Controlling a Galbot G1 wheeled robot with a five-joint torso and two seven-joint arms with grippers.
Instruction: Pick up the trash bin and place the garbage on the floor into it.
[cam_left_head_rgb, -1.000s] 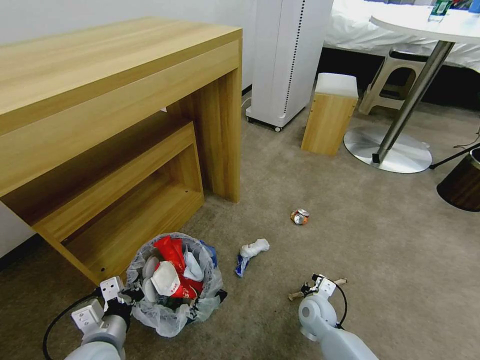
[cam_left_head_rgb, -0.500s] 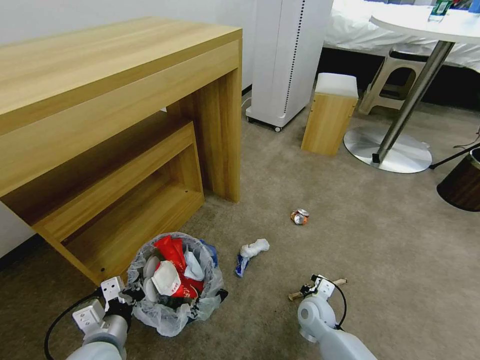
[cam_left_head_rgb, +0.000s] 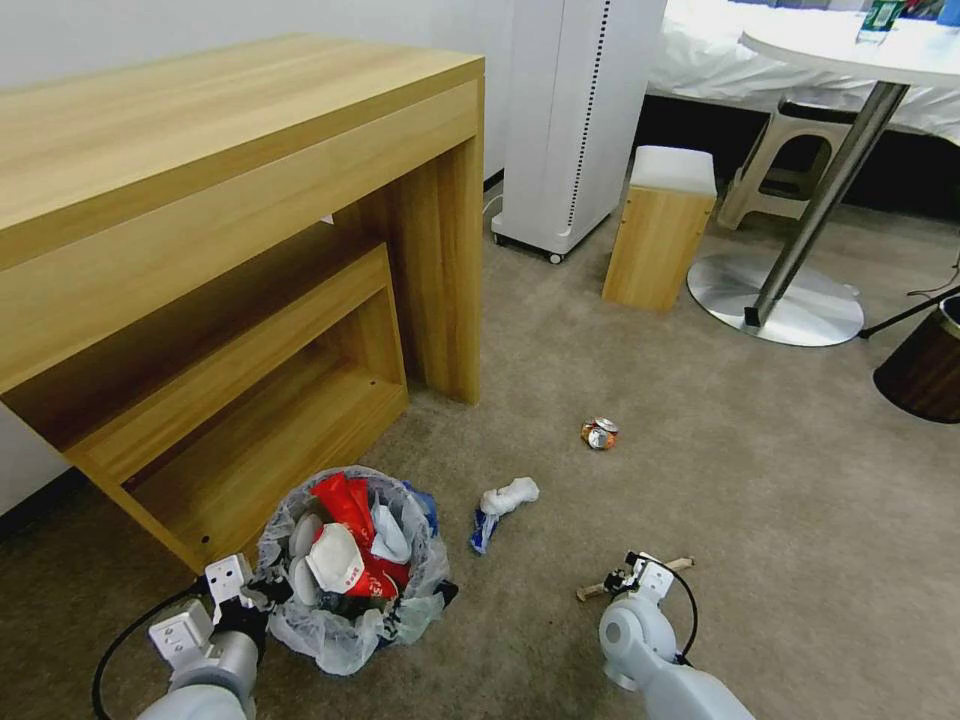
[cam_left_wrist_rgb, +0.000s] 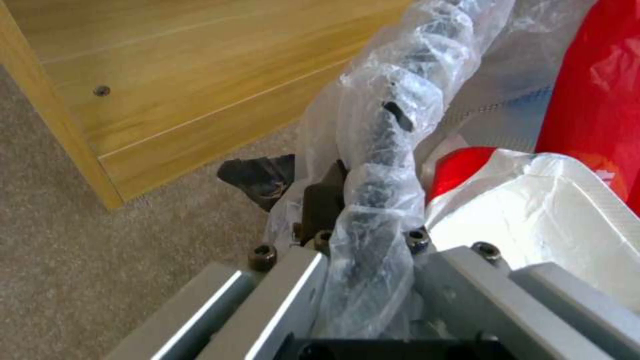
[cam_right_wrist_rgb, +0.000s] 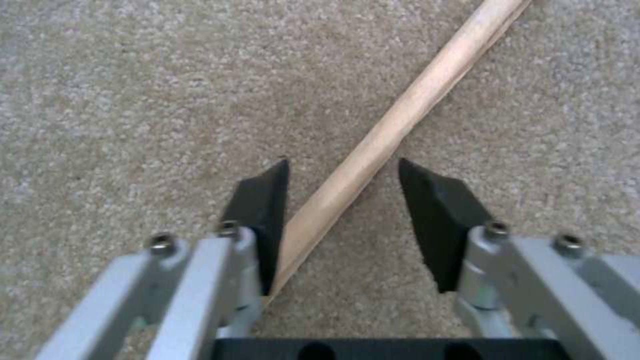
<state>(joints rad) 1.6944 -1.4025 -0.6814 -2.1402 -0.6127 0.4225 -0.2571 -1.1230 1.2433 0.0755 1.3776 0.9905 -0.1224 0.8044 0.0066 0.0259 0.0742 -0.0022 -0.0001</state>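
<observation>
The wooden stick (cam_right_wrist_rgb: 393, 130) lies flat on the beige carpet (cam_left_head_rgb: 700, 450), running diagonally between the two black pads of the right gripper (cam_right_wrist_rgb: 343, 210). The jaws stand open to either side of it; one pad sits just beside the stick, the other is apart, and nothing is yet clamped. In the head view the right gripper (cam_left_head_rgb: 632, 578) is low over the stick (cam_left_head_rgb: 682, 563), whose ends show on both sides of it.

The trash bin (cam_left_head_rgb: 350, 565), lined with a crinkly translucent bag, sits beside the lower shelf of the wooden desk (cam_left_head_rgb: 230, 200). It already holds red wrappers (cam_left_head_rgb: 345, 505) and white paper items. The left gripper (cam_left_head_rgb: 262, 595) is closed on the bagged rim (cam_left_wrist_rgb: 380, 200), the rim passing between its fingers in the left wrist view.

Compared with a second ago, the bin and left gripper have stayed almost in place, and the right arm has barely moved. Judgement: the bin is being held nearly still while the right gripper is set for the pickup; closing on the stick appears to be the step in hand.

Outstanding on the carpet: a crumpled white tissue (cam_left_head_rgb: 510, 494) touching a blue-white wrapper (cam_left_head_rgb: 483, 532), and, farther out, a crushed can (cam_left_head_rgb: 599, 433). The task is partly complete.
</observation>
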